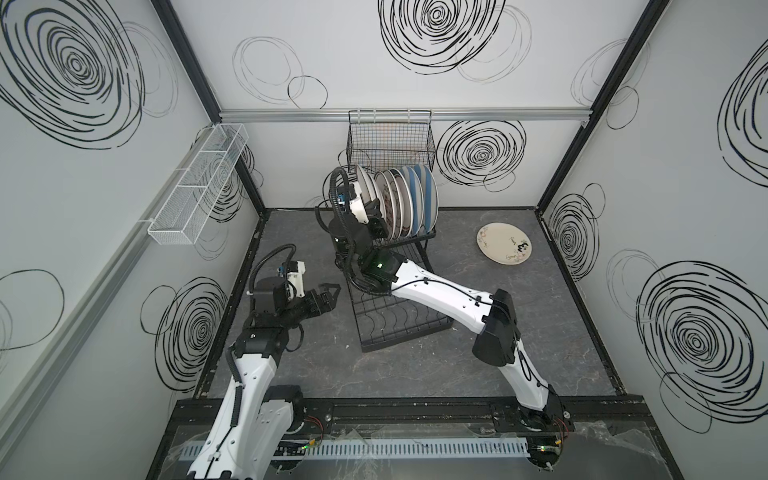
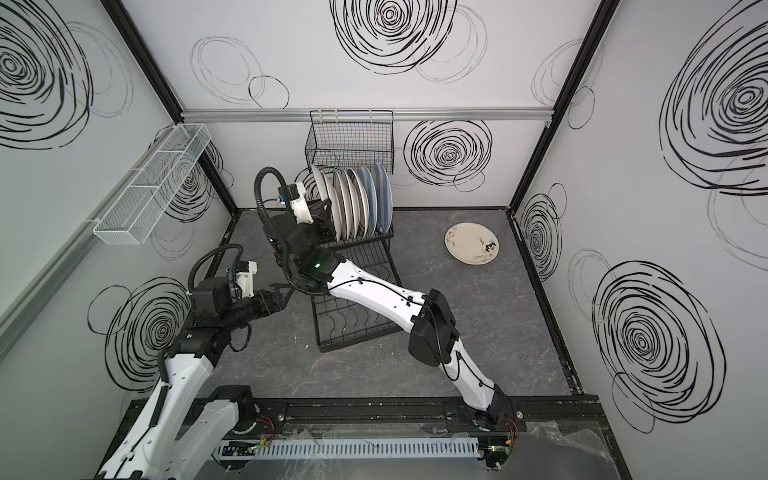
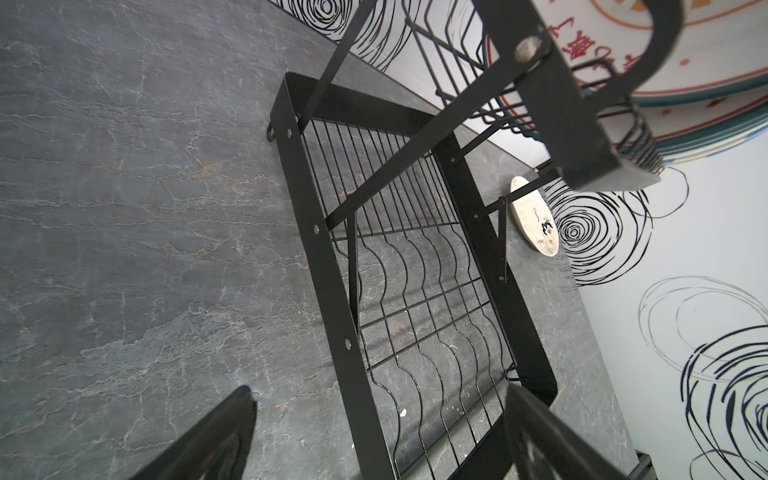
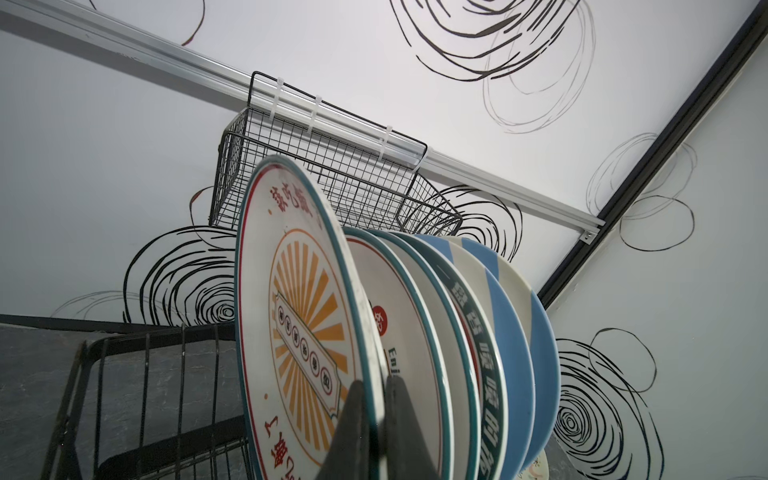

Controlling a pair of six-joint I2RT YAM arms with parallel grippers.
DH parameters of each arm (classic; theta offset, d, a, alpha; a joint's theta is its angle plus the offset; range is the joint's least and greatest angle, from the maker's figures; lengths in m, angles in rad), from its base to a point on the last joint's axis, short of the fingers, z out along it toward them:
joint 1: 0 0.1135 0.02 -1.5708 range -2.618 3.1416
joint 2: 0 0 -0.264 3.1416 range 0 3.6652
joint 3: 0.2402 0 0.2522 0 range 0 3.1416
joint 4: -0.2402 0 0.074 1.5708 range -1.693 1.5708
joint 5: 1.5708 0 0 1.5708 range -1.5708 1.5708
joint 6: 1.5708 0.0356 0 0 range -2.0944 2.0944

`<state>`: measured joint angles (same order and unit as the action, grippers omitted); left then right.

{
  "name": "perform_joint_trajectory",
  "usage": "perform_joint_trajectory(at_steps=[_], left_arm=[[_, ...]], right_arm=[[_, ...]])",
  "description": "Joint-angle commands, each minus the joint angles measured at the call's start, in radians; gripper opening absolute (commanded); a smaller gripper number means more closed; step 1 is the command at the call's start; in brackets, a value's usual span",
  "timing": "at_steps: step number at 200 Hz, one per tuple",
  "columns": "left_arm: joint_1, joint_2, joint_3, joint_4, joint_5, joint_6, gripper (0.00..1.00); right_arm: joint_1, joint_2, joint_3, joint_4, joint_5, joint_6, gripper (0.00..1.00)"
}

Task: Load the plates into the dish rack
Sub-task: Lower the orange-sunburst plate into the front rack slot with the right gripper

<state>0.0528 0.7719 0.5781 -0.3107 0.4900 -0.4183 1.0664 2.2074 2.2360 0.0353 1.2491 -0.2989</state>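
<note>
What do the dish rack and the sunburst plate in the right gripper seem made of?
The dish rack: black painted metal, matte; thin wires, flat riveted strips. The sunburst plate: smooth glossy white with printed pattern, likely glazed ceramic, possibly melamine.

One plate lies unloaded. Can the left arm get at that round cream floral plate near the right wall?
Probably not: the black wire dish rack and the white right arm over it stand between the open left gripper and the cream plate.
</note>
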Motion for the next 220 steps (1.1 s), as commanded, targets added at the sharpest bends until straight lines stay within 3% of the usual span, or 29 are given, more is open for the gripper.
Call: perform_joint_trajectory(at_steps=[1,58,102,184,220], left_arm=[[-0.004,-0.011,-0.007,0.044,0.005,0.016,0.96],[-0.004,-0.01,-0.009,0.045,0.004,0.016,0.96],[-0.004,-0.011,-0.009,0.044,0.002,0.016,0.96],[-0.011,-0.013,-0.01,0.045,0.0,0.016,0.96],[-0.017,-0.018,-0.01,0.041,-0.005,0.015,0.96]], right_arm=[[-0.008,-0.009,0.039,-0.021,0.021,0.051,0.0],[-0.025,-0.008,0.064,-0.187,-0.049,0.253,0.0],[-0.029,0.006,0.093,-0.235,-0.053,0.278,0.0],[-0.038,0.0,0.094,-0.418,-0.06,0.434,0.0],[-0.029,-0.003,0.094,-0.433,-0.054,0.441,0.04]])
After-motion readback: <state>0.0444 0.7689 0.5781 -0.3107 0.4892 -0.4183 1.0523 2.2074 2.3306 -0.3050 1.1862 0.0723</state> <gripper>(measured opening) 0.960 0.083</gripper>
